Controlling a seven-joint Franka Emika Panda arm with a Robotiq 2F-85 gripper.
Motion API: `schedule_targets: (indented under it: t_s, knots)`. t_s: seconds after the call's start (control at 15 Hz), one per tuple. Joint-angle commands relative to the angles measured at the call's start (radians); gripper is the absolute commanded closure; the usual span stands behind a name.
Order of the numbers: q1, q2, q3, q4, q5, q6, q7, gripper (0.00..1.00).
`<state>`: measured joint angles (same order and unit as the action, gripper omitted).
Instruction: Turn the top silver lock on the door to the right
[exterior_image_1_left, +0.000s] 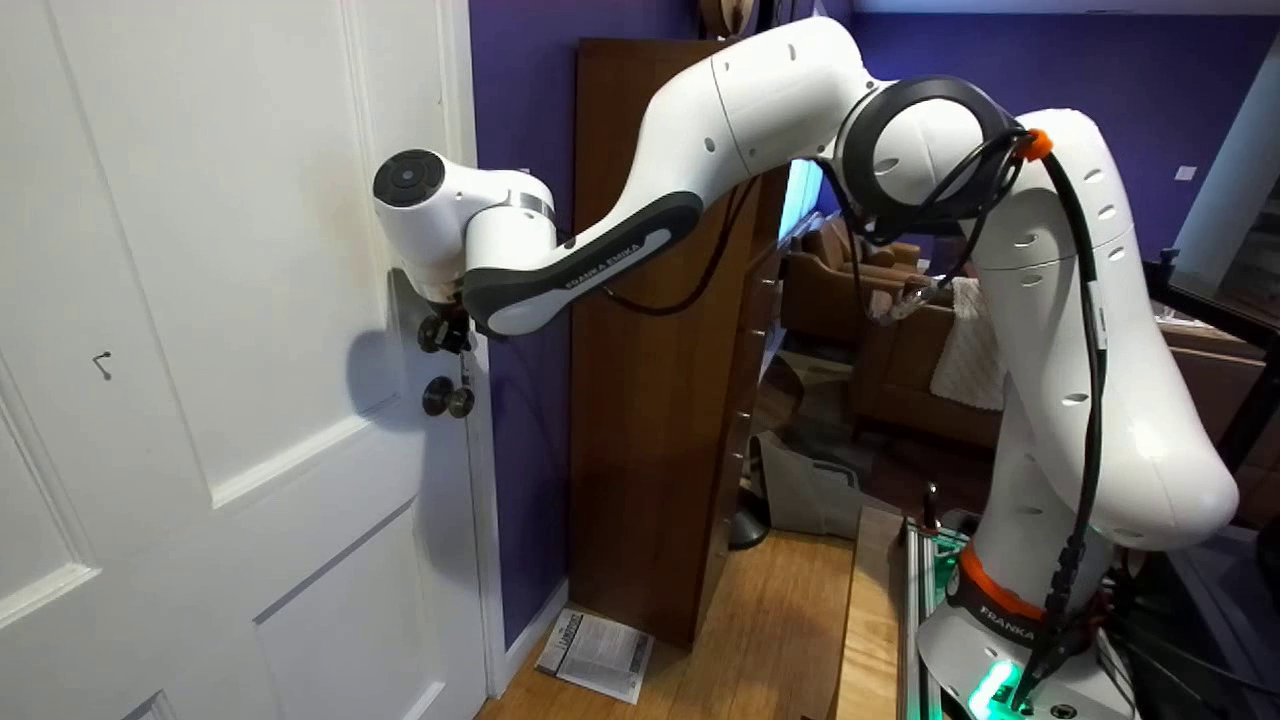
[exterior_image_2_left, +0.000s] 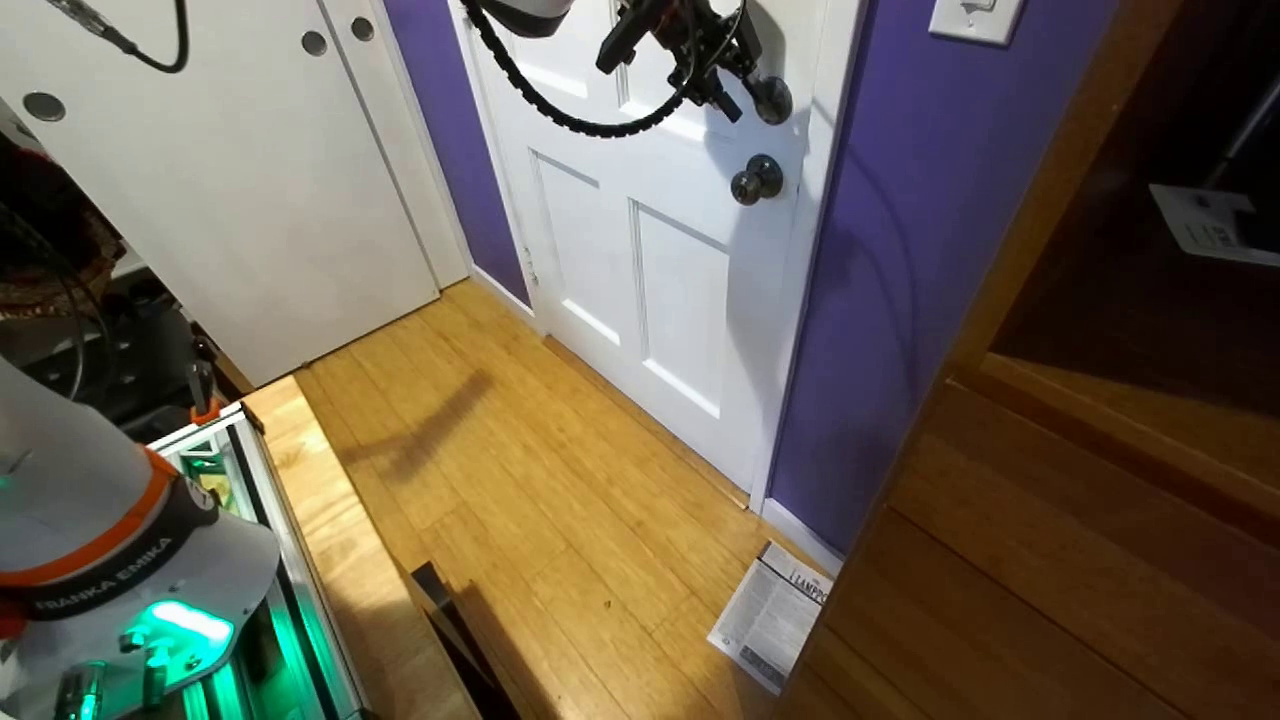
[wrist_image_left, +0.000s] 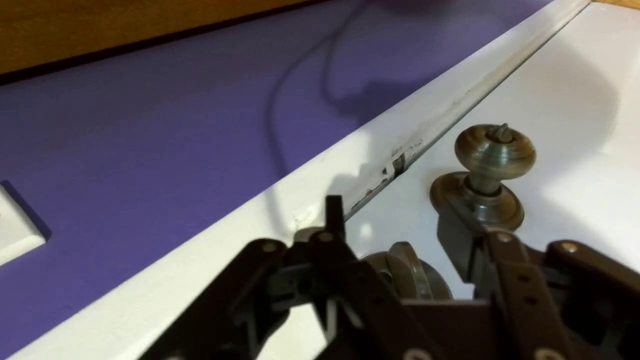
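The top silver lock (wrist_image_left: 410, 275) is a small round metal disc with a raised thumb-turn on the white door (wrist_image_left: 585, 200). In the wrist view it shows between my fingers, its lower part hidden by the gripper. My gripper (wrist_image_left: 395, 235) is open, one finger on each side of the thumb-turn, with a visible gap to the right finger. I cannot tell whether the left finger touches the lock. In the exterior views the lock (exterior_image_1_left: 429, 334) (exterior_image_2_left: 774, 101) sits right at my gripper (exterior_image_1_left: 456, 332) (exterior_image_2_left: 738, 88), close to the door's edge.
The round door knob (wrist_image_left: 492, 155) stands out from the door near the right finger; it also shows in both exterior views (exterior_image_1_left: 447, 397) (exterior_image_2_left: 757, 180). The white door frame and purple wall (exterior_image_1_left: 525, 400) adjoin the lock side. A tall brown cabinet (exterior_image_1_left: 650, 400) stands beside the wall.
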<state>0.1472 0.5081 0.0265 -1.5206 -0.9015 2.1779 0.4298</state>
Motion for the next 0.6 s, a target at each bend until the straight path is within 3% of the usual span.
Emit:
schedule_targets:
  t_s: [0.0,0.4,0.53]
  knots:
    - [0.026,0.075,-0.038,0.088,-0.016,0.027,0.010,0.55]
    - [0.038,0.137,-0.056,0.153,0.003,0.047,-0.009,0.47]
    - [0.043,0.149,-0.063,0.170,0.002,0.045,-0.002,0.57]
